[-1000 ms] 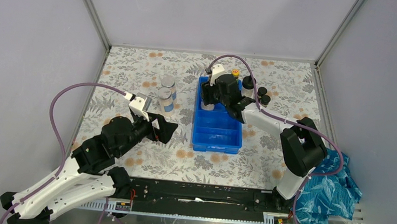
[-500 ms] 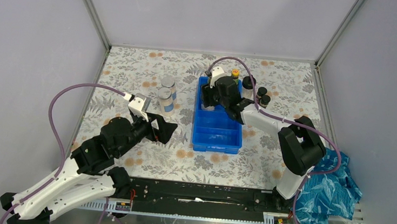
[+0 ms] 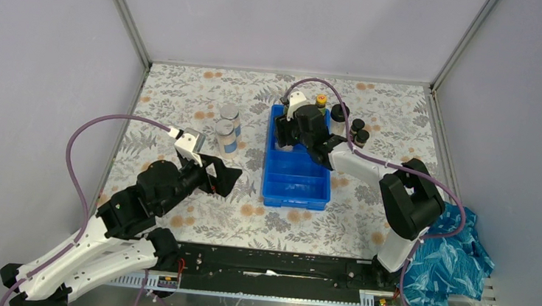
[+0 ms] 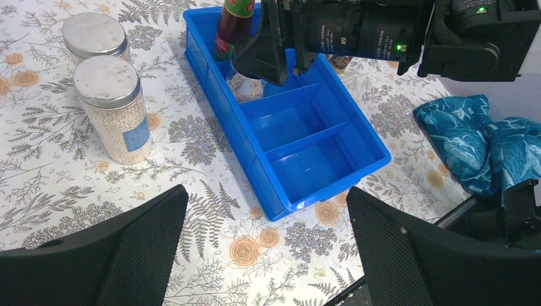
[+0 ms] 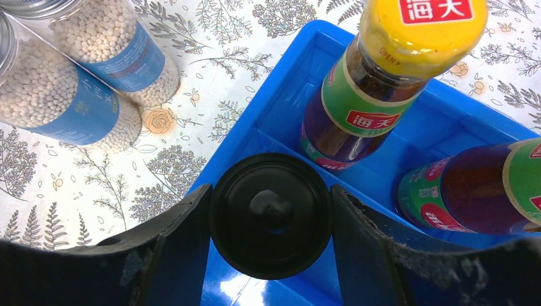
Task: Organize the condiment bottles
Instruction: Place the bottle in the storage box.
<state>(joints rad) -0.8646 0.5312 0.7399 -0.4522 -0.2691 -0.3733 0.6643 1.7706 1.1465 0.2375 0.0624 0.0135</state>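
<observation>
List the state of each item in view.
Left pincer: open, empty.
Right pincer: shut on domed-cap bottle.
Domed-cap bottle: upright, held inside blue tray.
Other domed-cap bottle: standing right of tray.
Dark red bottles: standing in tray's far compartment.
Silver-lidded jars: upright, lidded, left of tray.
Short black-capped jars: upright, right of tray.

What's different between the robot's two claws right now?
The left claw gapes wide open and holds nothing; the right claw is closed around a black-capped bottle. The left claw hangs over the flowered tablecloth near the silver-lidded jars; the right claw is over the far end of the blue tray, beside two yellow-capped red bottles. Both are black with two fingers.
</observation>
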